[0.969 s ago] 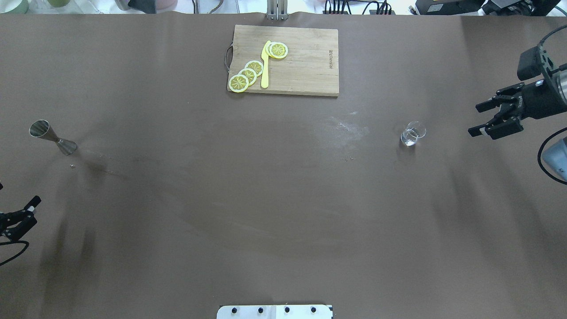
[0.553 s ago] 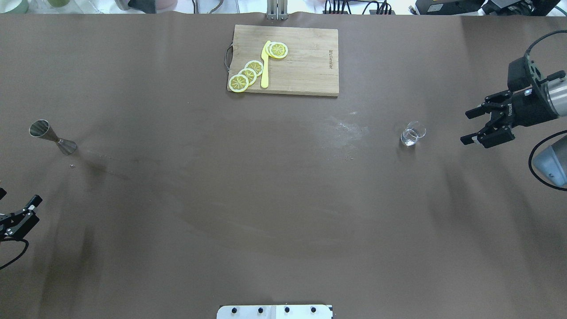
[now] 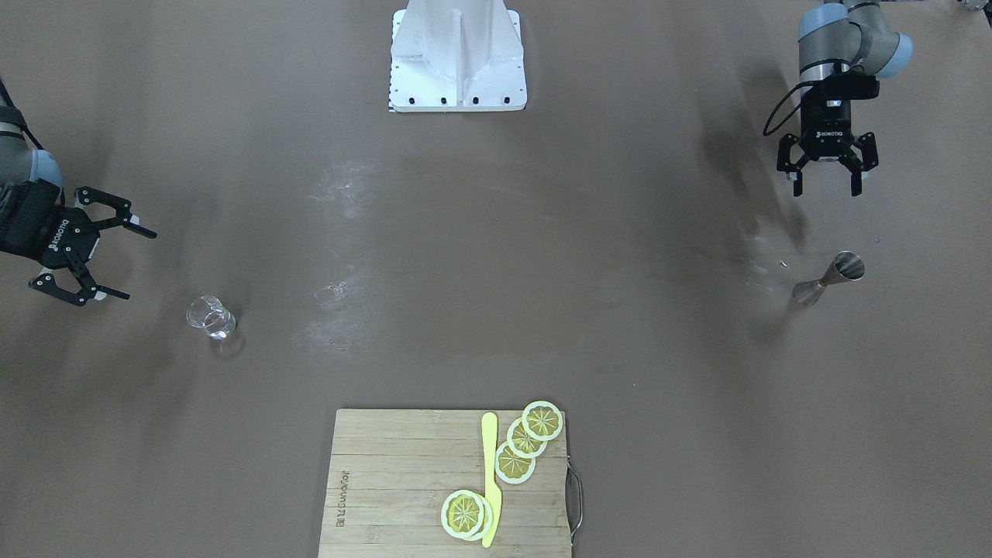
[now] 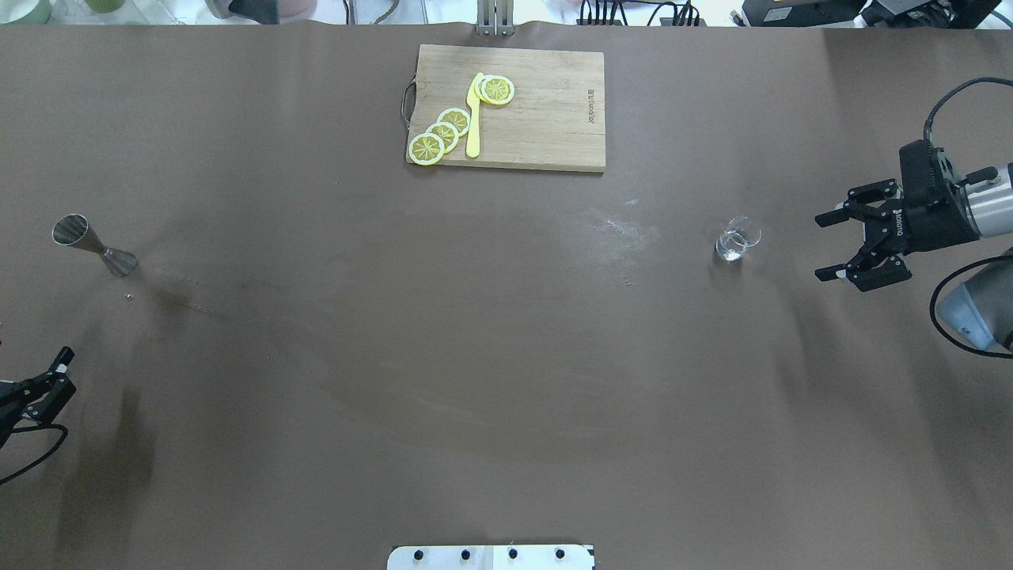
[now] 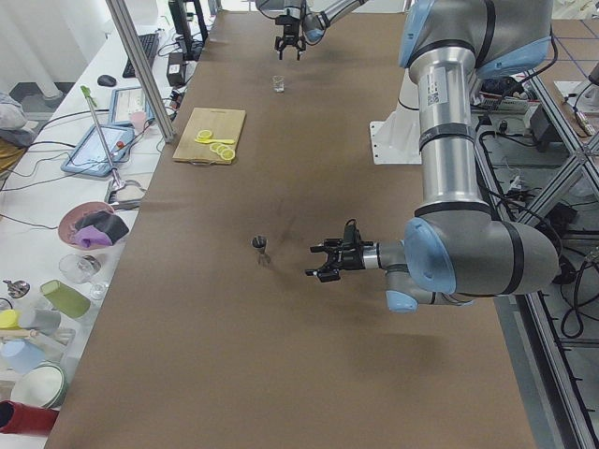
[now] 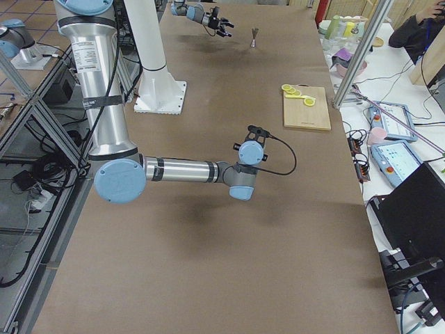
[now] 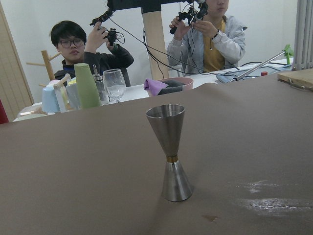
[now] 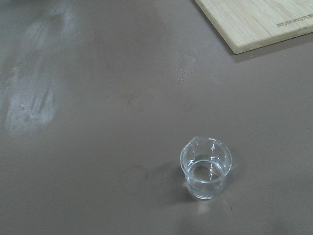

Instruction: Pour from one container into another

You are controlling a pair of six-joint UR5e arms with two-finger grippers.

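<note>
Right gripper (image 4: 828, 247) edged closer to glass (image 4: 737, 239), jaws wide, lined up to straddle it; left gripper (image 3: 827, 188) wide too, facing metal cup (image 3: 829, 279); probably receiver.

Overhead, 8 o'clock edge: left gripper (image 4: 66, 372) mostly cut off. Front view, 6 o'clock edge: cutting board (image 3: 387, 465) clipped.

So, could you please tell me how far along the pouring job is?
Barely started. Done: nothing visible; the glass beaker stands upright holding clear liquid, far from the jigger. In hand: the right gripper is open, facing the beaker but short of it; the left gripper is open near the jigger, empty. Left: grasping, bringing the vessels together, and pouring.
</note>
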